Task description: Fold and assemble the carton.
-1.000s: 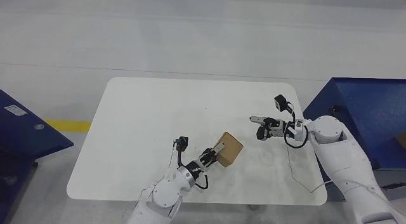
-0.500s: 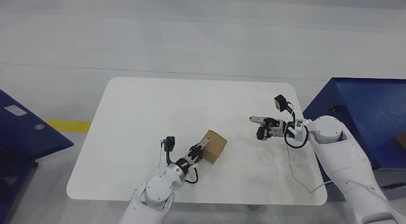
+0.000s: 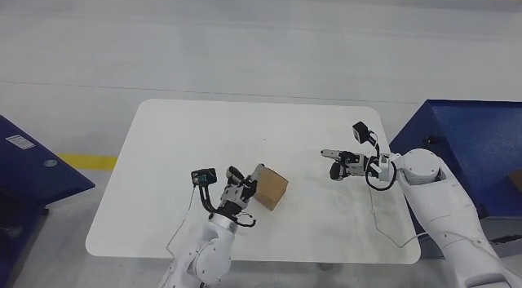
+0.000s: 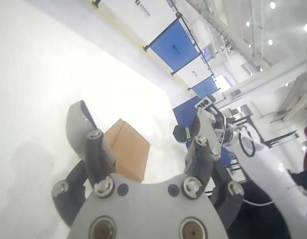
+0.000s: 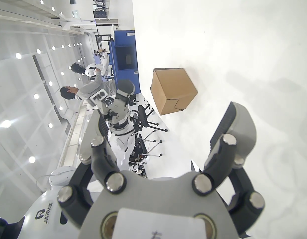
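The brown box (image 3: 270, 188) sits closed on the white table (image 3: 179, 149), in its front half, slightly right of the middle. The left gripper (image 3: 247, 182) is low, just beside the box's left side, with its fingers spread apart and holding nothing. The right gripper (image 3: 328, 155) hangs well apart on the box's right, its fingers likewise spread and empty.

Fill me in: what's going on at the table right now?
The carton sits on the table, looking folded shut. The left gripper is right at it, open, with the carton just outside its jaws. The right gripper hangs open on the carton's other side, apart from it.
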### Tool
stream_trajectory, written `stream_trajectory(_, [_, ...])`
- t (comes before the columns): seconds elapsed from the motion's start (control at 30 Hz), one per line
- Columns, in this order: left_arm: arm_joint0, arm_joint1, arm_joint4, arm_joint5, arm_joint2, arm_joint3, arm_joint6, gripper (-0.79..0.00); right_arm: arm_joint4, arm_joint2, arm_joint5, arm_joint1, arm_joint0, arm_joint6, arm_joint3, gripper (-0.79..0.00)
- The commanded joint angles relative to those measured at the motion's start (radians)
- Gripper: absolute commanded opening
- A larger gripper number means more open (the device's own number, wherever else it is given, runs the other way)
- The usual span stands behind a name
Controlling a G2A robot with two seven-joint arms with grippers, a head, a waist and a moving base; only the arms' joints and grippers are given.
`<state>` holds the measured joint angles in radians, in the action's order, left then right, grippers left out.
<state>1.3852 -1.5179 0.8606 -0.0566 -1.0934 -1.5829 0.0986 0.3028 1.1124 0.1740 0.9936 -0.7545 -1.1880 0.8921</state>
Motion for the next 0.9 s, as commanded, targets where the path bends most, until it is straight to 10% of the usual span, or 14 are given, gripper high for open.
stream_trajectory(0.0, [-0.001,0.0,0.033,0.0,0.006,0.0,0.008,-0.785,0.0,0.0,0.0,0.0,0.0,0.0,0.0,0.0])
stream_trajectory(0.37, [-0.002,0.001,0.042,-0.004,0.008,0.002,0.005,-0.785,0.0,0.0,0.0,0.0,0.0,0.0,0.0,0.0])
stream_trajectory(0.87, [-0.127,-0.02,0.621,0.187,0.228,0.127,0.098,-0.785,0.0,0.0,0.0,0.0,0.0,0.0,0.0,0.0])
